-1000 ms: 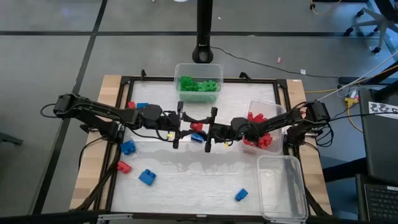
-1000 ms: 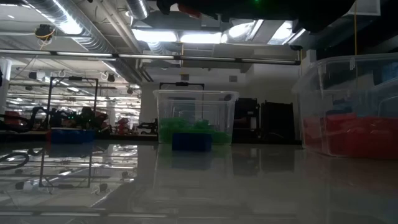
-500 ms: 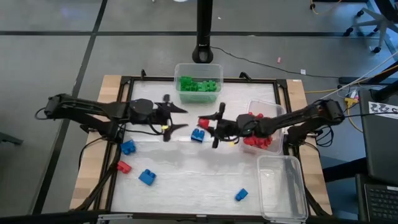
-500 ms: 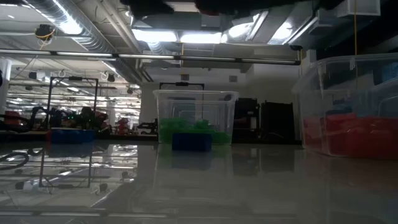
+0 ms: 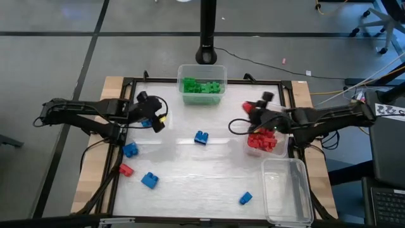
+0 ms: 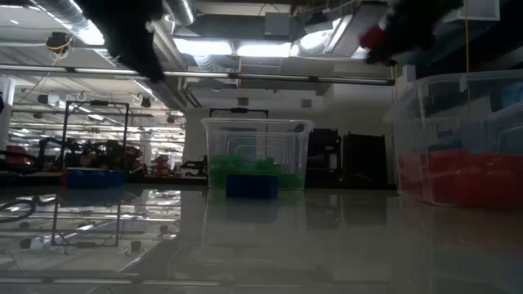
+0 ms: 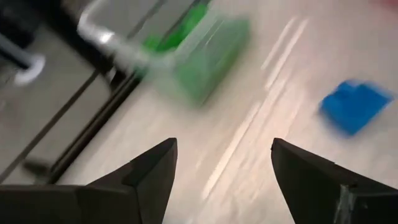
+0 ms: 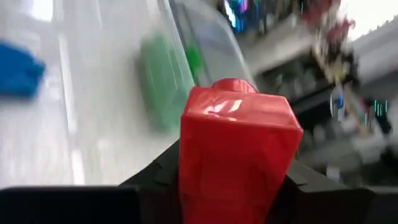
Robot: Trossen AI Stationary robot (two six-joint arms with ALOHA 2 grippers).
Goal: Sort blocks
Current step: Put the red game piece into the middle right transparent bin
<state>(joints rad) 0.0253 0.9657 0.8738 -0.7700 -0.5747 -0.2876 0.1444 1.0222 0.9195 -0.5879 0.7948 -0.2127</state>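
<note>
My right gripper (image 5: 252, 111) is shut on a red block (image 5: 247, 107) in the air beside the left wall of the tub of red blocks (image 5: 266, 140); the red block (image 6: 374, 37) shows high in the low view. My left gripper (image 5: 154, 117) is open and empty above the table's left part, fingers (image 7: 146, 177) wide apart. A blue block (image 5: 201, 137) lies on the table's middle, with more blue blocks at the left (image 5: 130, 150), near left (image 5: 149, 180) and near right (image 5: 245, 198). A red block (image 5: 125, 170) lies by the left edge. My right gripper pinches the red block between its two fingers, which lie against the block's lower sides (image 8: 233, 162). The studded end (image 8: 231, 85) sticks out beyond the fingers. The fingers come from the table's right, about level. The block is lifted clear of the table.
A tub of green blocks (image 5: 201, 85) stands at the far edge's middle, and shows again in the low view (image 6: 255, 163). An empty clear tub (image 5: 288, 190) stands at the near right corner. A dark frame (image 5: 120, 126) runs round the table.
My right gripper has taken the red block from my left gripper in the air over the table's middle and carried it right toward the tub of red blocks. My left gripper has opened, let go of the block and drawn back from the middle toward the table's left edge. The blue block in the middle stayed put.
</note>
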